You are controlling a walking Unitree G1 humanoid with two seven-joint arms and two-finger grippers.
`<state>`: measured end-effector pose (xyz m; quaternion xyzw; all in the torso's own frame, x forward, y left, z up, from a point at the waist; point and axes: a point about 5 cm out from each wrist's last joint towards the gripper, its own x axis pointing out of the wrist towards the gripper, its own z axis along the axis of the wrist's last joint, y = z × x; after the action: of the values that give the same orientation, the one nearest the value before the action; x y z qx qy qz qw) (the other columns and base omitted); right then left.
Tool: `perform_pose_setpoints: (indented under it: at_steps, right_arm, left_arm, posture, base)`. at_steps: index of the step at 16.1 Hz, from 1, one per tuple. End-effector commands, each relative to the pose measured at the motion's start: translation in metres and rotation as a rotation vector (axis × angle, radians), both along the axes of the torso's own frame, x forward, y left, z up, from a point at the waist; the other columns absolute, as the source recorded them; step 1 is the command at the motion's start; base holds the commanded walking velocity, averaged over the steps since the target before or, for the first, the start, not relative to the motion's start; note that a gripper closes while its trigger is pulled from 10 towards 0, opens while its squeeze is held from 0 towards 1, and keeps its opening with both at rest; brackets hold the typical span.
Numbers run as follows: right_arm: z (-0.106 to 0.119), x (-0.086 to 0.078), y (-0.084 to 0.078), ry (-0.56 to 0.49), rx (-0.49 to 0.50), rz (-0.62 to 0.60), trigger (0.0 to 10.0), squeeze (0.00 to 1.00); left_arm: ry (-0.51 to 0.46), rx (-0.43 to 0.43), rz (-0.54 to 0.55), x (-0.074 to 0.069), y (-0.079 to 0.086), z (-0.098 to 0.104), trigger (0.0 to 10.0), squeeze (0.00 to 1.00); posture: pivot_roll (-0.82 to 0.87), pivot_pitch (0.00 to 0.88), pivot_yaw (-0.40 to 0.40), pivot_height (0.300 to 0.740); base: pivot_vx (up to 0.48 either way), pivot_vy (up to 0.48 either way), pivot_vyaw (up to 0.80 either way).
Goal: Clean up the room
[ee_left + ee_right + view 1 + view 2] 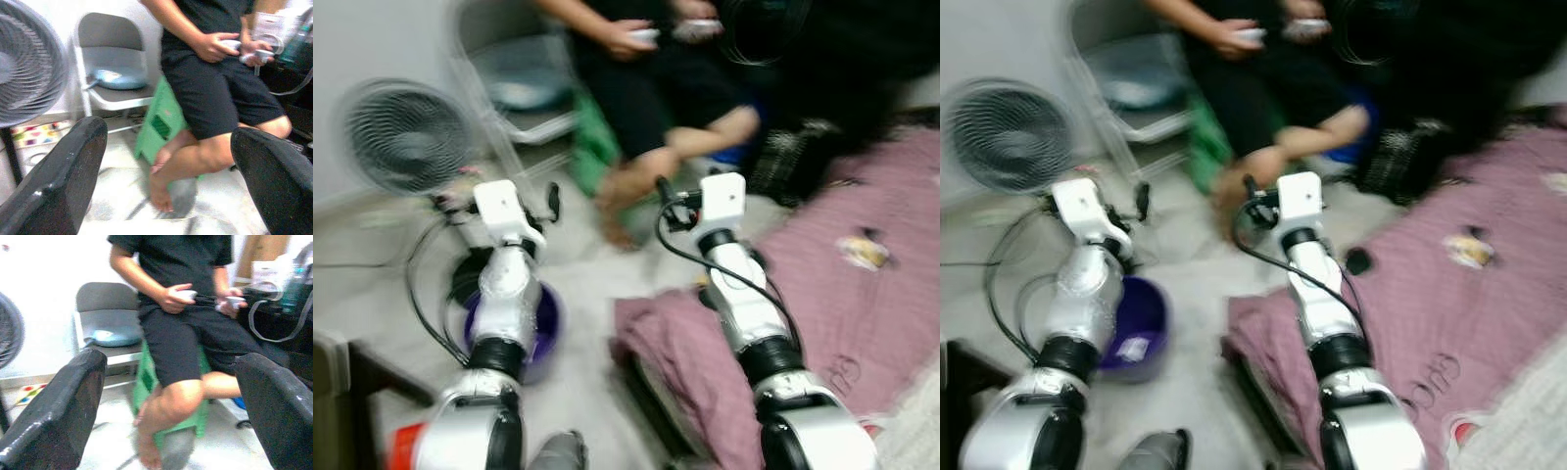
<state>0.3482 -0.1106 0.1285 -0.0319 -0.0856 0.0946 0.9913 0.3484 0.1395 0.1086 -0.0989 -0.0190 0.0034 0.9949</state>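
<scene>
Both eye views are blurred. A purple basin (1141, 338) with a pale scrap inside sits on the floor under my left arm. A mauve blanket (862, 323) covers a raised bed on the right, with a crumpled yellowish wrapper (864, 252) on it. My left gripper (168, 134) is raised above the floor by the fan's base, open and holding nothing. Held out toward the seated person's foot (617, 220), my right gripper (171, 362) is open and holds nothing either.
A person (656, 88) sits on a green stool (592, 142) straight ahead, with controllers in both hands. A floor fan (403, 137) stands at the left, with a grey folding chair (524, 88) behind it. Dark bags (793, 162) lie at the blanket's far edge. Dark furniture (352, 382) is at the near left.
</scene>
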Motion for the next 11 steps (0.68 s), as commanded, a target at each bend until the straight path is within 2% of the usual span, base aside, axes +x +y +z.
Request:
perform_pose_setpoints:
  at_steps: [1,11]
  right_arm:
    - [0.0020,0.0009,-0.0007,-0.007,0.009,-0.001,10.0,0.00]
    - [0.0017,0.0013,0.0010,-0.007,0.010,0.002,10.0,0.00]
  left_arm:
    - [0.001,0.017,-0.018,-0.0003,-0.0015,-0.0008,10.0,0.00]
    - [-0.001,0.019,-0.032,0.0005,-0.0046,-0.0004,10.0,0.00]
  posture:
    - [-0.03,0.000,-0.033,0.740]
    - [-0.03,0.000,-0.030,0.740]
  base:
    - [0.000,0.000,0.79]
    - [0.000,0.000,0.79]
